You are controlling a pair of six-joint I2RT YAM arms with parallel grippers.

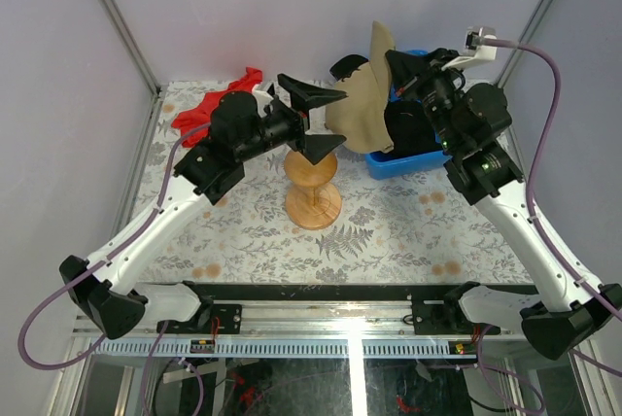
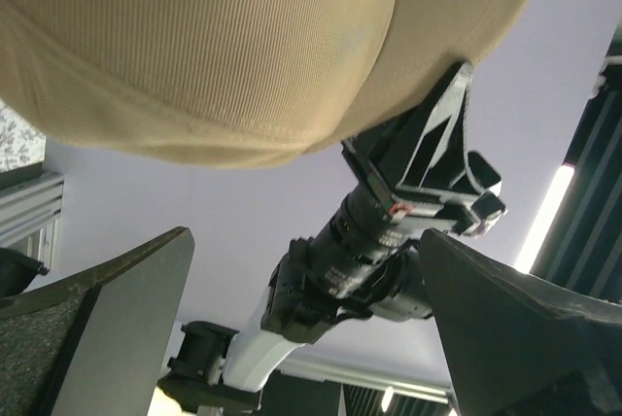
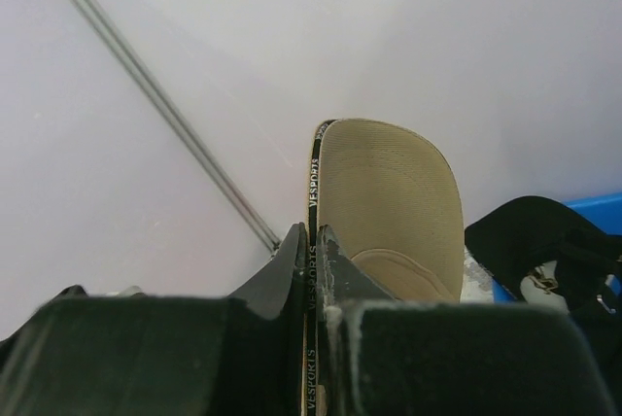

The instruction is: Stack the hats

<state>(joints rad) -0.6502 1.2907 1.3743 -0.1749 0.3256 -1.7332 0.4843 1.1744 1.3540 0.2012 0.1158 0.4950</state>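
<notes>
While the right gripper [image 3: 311,239] clamps the tan cap [image 1: 355,110] aloft, the left gripper [image 1: 319,121] hangs open; next, probably, a handover of the cap to the left gripper.

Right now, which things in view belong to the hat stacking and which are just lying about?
Belongs to the job: tan hat, clamped in the right jaws; black hats in the blue bin; wooden stand.
Just lying about: red cloth.

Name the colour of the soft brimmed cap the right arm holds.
Tan; the cap shows best in the left wrist view.
</notes>
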